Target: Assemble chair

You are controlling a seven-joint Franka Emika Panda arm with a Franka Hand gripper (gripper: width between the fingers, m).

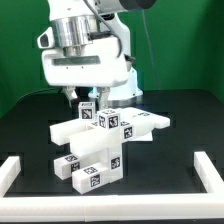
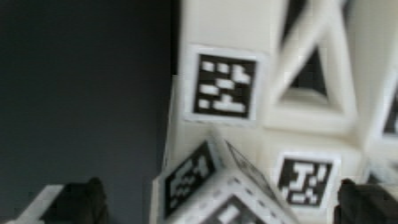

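The chair's white blocky parts [image 1: 105,140] lie stacked in the middle of the black table. A long slab [image 1: 120,125] lies crosswise on top and smaller tagged blocks [image 1: 88,172] sit lower at the front. My gripper [image 1: 96,108] hangs straight down onto the top of the stack, under the big white arm. In the wrist view a tagged white frame piece [image 2: 231,90] and a tagged corner block [image 2: 222,185] fill the space between the dark fingers [image 2: 75,203]. The gripper [image 2: 222,205] is open, and a dark gap shows between one finger and the block.
Low white border rails run along the exterior view's left [image 1: 10,172], right [image 1: 208,170] and front [image 1: 110,210] of the table. A green backdrop stands behind.
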